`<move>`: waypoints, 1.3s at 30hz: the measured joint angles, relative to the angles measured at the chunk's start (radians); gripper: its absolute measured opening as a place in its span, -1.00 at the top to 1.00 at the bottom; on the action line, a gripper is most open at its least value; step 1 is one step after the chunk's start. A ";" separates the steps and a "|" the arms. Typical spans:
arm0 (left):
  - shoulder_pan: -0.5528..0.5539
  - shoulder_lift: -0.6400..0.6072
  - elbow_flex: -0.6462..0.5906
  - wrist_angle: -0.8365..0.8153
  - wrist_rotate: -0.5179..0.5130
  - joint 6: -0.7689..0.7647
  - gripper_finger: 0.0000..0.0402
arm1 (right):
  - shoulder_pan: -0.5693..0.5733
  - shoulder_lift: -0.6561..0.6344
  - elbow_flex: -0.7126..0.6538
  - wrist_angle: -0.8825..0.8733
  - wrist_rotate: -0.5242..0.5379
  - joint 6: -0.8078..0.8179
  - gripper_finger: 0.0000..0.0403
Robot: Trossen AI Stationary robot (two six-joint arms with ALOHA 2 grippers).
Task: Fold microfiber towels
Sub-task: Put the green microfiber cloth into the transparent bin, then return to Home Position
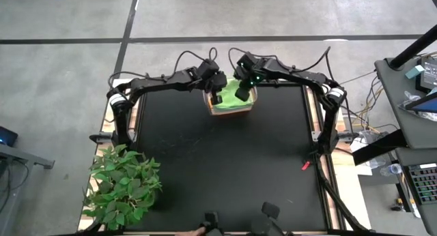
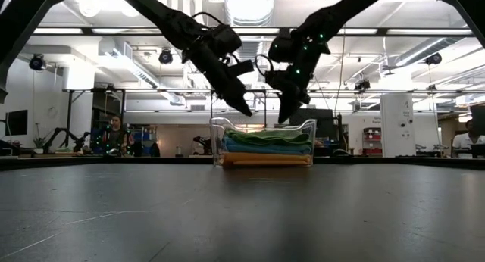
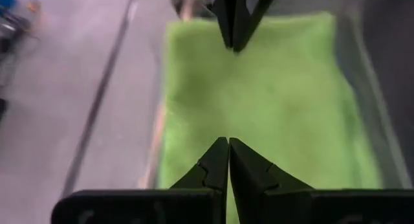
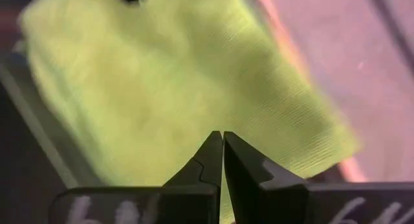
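Above the lime green towel, both hands hover closed, empty.

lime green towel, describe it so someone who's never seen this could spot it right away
Find the clear bin at the far middle edge of the black table, under both grippers. The lime green towel lies on top of the stack inside; the towels below it are teal, blue and orange.

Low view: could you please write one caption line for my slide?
Both shut pincers, left and right, hang above a clear bin of stacked towels.
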 joint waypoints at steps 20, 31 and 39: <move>0.040 0.080 -0.003 -0.011 -0.185 -0.003 1.00 | -0.080 0.072 -0.007 0.086 0.087 -0.016 0.96; 0.048 0.072 -0.003 -0.022 -0.196 -0.003 1.00 | -0.081 0.065 -0.009 0.058 0.087 -0.009 0.96; 0.030 0.019 0.002 -0.055 -0.201 -0.005 1.00 | -0.079 -0.023 -0.020 0.031 0.084 -0.008 0.96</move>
